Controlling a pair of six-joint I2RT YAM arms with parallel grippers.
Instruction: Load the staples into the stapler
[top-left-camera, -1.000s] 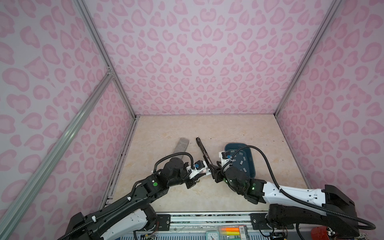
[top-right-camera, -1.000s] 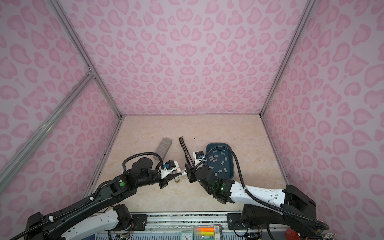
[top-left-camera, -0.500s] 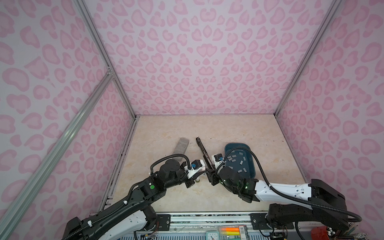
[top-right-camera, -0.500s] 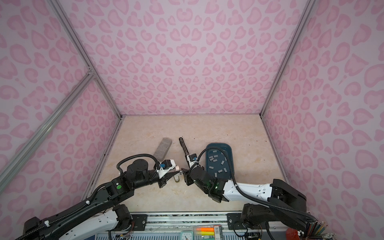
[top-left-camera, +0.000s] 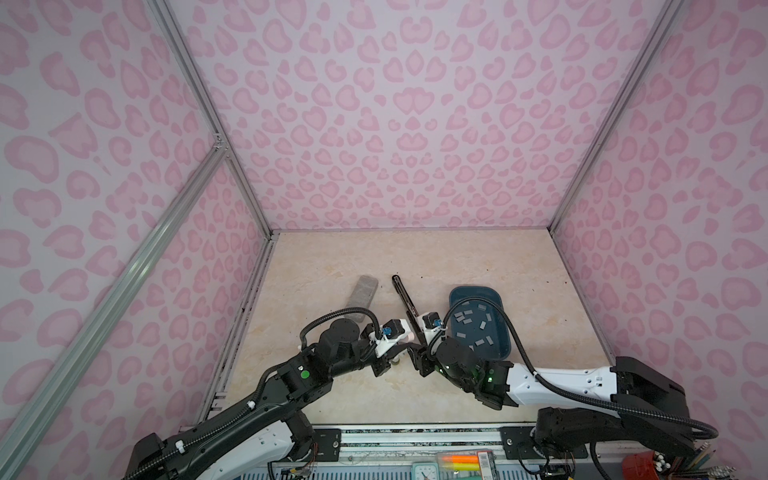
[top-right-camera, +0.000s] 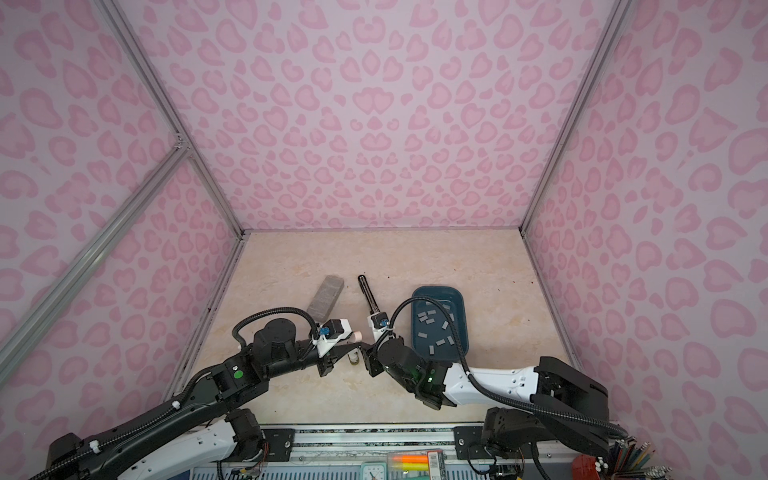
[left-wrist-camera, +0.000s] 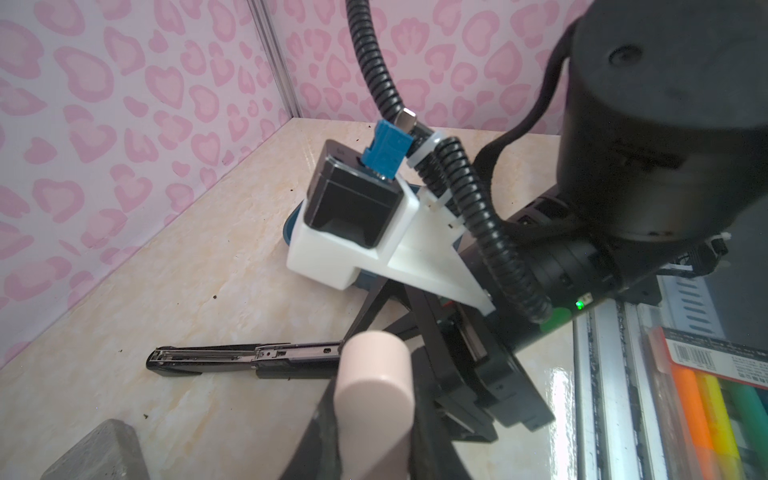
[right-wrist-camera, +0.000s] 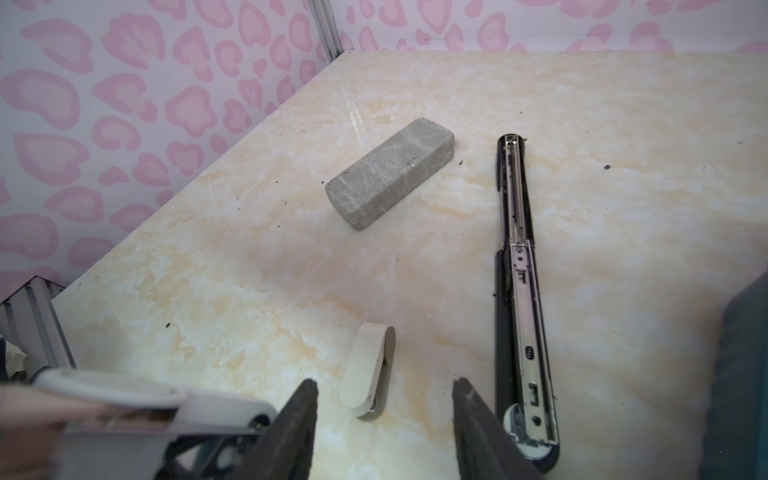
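Right gripper (right-wrist-camera: 384, 381) has slid left beside long black opened stapler (top-left-camera: 405, 297), jaws spread, empty. Left gripper (top-right-camera: 351, 350) clamped on something. Small grey metal staples (top-left-camera: 473, 328) lie in dark blue plastic tray (top-left-camera: 473, 289), toward right edge of worktop (top-left-camera: 332, 270); none picked.

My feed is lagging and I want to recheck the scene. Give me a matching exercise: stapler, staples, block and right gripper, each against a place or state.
Things:
1. stapler
2. staples
3. block
4. right gripper

Places or states:
A. in the tray
B. jaws apart, gripping nothing
C. black, opened flat
D. grey, speckled

Pairs: 1-C, 2-A, 3-D, 4-B
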